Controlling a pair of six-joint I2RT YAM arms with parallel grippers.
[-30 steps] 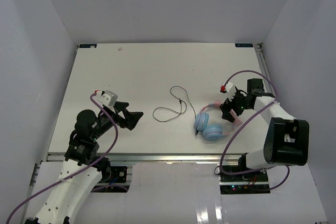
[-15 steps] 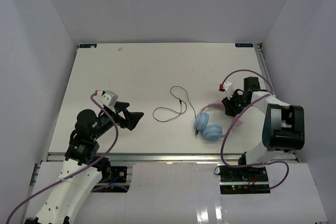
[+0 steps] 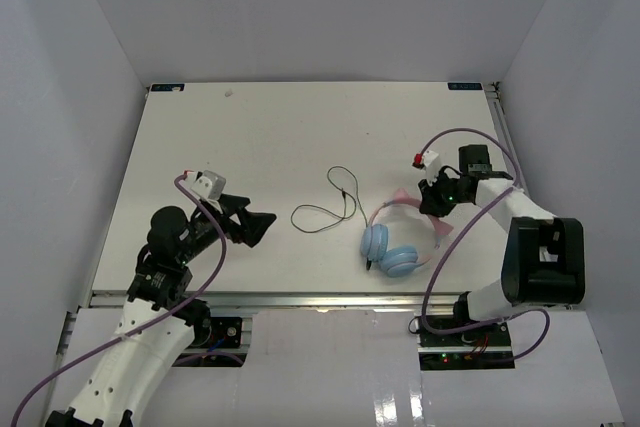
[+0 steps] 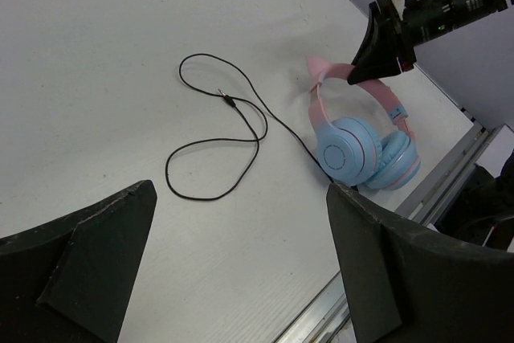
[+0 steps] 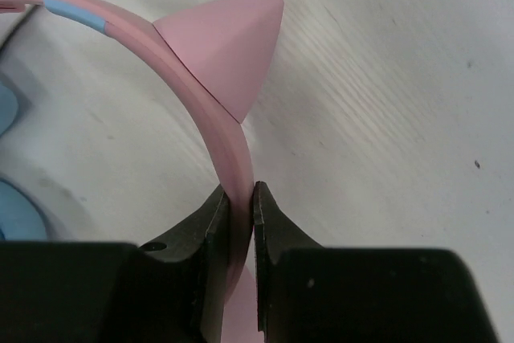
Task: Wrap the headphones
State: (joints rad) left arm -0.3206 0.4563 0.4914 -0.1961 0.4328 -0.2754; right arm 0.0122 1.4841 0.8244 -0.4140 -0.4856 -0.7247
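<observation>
The headphones [image 3: 390, 252] lie right of the table's middle, two light-blue ear cups [image 4: 350, 150] stacked near the front edge under a pink headband [image 5: 210, 122] with cat-ear points. My right gripper [image 5: 241, 198] is shut on that headband just below one ear point [image 5: 229, 42]; from above it [image 3: 432, 202] sits at the band's far right. The thin black cord [image 3: 325, 209] runs in loose loops leftward from the cups [image 4: 217, 138]. My left gripper [image 3: 258, 225] stands open high over the table, well left of the cord, with nothing between its fingers [image 4: 96, 234].
Purple cables [image 3: 455, 237] loop off both arms, one beside the headphones. The metal front rail [image 3: 300, 299] runs just below the ear cups. White walls close in the table at the back and sides.
My right gripper has closed onto the pink headband and moved only a little. The ear cups have slid a little left and toward the front edge. The left arm has barely moved.
</observation>
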